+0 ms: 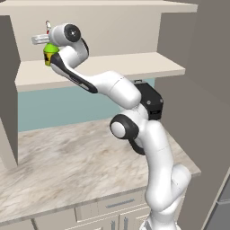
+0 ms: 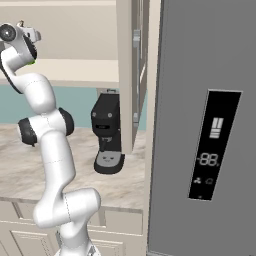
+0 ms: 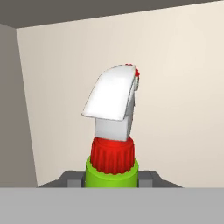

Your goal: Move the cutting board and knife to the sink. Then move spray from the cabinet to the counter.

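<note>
Hand view: spray (image 3: 112, 144) stands upright (white nozzle up) between the fingers (image 3: 112, 183), which sit clamped against its green neck.

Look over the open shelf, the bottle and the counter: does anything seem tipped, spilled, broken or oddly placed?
Nothing stands out. The green spray bottle with the red collar and white nozzle stands upright on the beige open cabinet shelf, and the marble-patterned counter shows no spill.
</note>
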Robot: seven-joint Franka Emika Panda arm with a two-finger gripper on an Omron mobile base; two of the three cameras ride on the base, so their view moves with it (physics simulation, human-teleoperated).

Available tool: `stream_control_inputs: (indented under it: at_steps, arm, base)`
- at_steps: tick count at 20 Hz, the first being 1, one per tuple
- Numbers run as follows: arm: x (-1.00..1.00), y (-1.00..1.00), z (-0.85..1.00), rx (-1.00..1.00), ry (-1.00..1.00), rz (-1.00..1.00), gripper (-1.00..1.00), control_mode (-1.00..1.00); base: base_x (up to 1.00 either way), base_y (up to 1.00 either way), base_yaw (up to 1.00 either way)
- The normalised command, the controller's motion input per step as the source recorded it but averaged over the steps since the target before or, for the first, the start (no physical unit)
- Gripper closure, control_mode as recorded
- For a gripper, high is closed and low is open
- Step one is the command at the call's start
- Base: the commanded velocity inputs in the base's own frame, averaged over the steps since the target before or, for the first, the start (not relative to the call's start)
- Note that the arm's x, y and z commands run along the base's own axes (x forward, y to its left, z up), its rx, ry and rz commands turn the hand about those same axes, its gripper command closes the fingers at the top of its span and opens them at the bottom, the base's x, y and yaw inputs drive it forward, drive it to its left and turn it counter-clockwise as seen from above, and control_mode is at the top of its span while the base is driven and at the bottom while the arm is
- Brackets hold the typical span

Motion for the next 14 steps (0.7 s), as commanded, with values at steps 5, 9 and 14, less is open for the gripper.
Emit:
stream_control_inputs:
  at_steps: [5, 9, 14]
  arm:
    - [0.0, 0.0, 0.0, 0.0, 0.0, 0.0, 1.0, -1.0]
    - [0.0, 0.0, 0.0, 0.0, 0.0, 0.0, 1.0, -1.0]
    - [-0.01, 0.0, 0.0, 0.0, 0.0, 0.0, 1.0, -1.0]
  base:
    - [0.0, 0.0, 0.0]
    - [0.0, 0.0, 0.0]
    - [0.0, 0.0, 0.0]
